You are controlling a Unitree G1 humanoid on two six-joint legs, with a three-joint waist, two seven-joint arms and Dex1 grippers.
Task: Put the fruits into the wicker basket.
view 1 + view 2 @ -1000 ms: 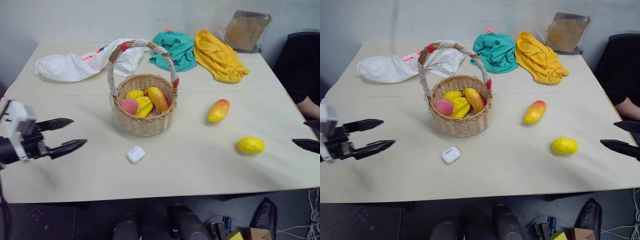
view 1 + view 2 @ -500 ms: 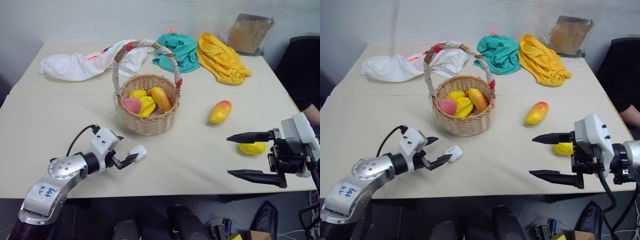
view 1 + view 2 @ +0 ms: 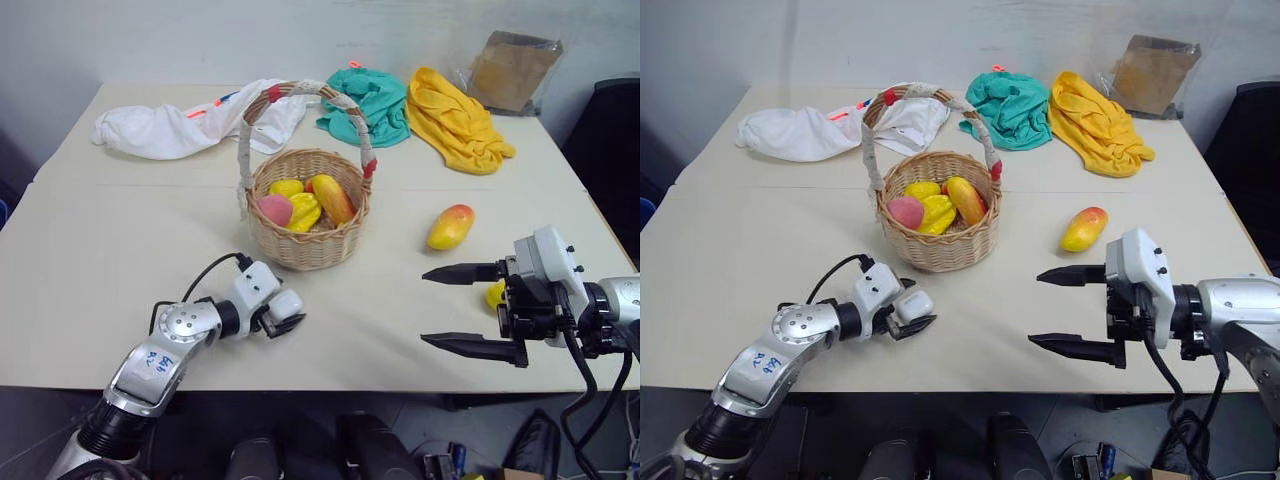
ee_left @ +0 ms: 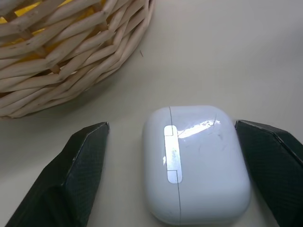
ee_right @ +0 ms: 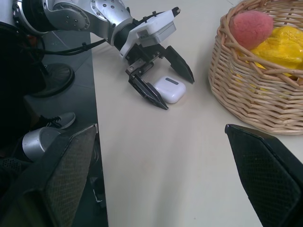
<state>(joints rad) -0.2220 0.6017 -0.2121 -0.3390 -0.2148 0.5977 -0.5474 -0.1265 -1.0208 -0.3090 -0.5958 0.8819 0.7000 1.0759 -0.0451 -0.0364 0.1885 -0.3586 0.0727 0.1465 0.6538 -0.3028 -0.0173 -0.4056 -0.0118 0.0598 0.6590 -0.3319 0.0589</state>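
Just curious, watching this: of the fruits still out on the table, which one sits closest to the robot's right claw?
The yellow lemon, peeking out just behind the open right gripper. The red-blushed mango lies farther back, nearer the wicker basket.

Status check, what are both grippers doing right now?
Left gripper open, straddling earbud case. Right gripper open, empty. Mango outside wicker basket.

The only writing is a blue handwritten mark on the silver forearm shell of the left arm (image 3: pixel 152 361), a few characters that look like digits, too scrawled to read with confidence; the same mark appears on that arm in the right eye view; nothing else carries legible text, labels, brands or signs
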